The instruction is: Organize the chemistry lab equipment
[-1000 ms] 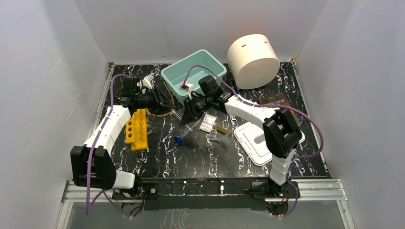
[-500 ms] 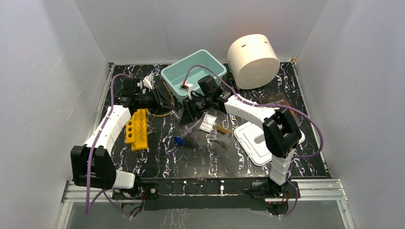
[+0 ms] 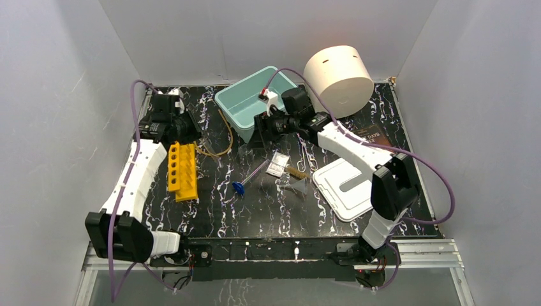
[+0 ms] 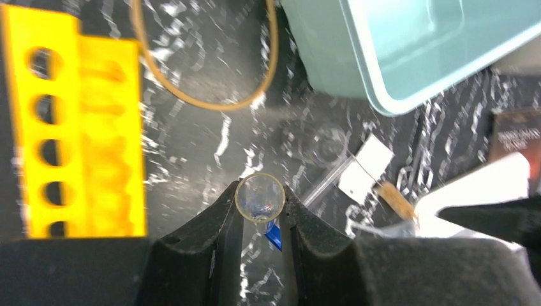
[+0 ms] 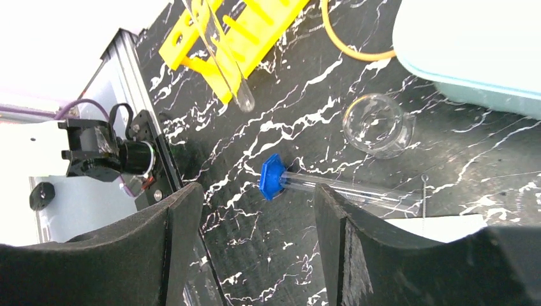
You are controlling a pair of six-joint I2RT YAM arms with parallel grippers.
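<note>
My left gripper (image 3: 183, 125) is shut on a clear glass test tube (image 4: 259, 196), seen end-on between its fingertips and hanging to the right of the yellow rack (image 3: 182, 169). The same tube shows in the right wrist view (image 5: 224, 60). My right gripper (image 3: 263, 125) is open and empty by the teal bin (image 3: 236, 105). Below it lie the blue-capped tube (image 5: 275, 178) and the tiny glass beaker (image 5: 377, 125). The clear packet (image 3: 276, 164), wire-handled brush (image 3: 297, 171), clear funnel (image 3: 297, 185) and amber tubing (image 3: 218, 144) lie on the table.
A white lid (image 3: 348, 185) lies at the right. The big cream cylinder (image 3: 338, 72) lies on its side at the back right, a dark book (image 3: 367, 136) in front of it. Grey walls close three sides.
My left arm has drawn back to the left with the test tube, now to the right of the rack's far end. My right arm has risen and moved back toward the bin.
</note>
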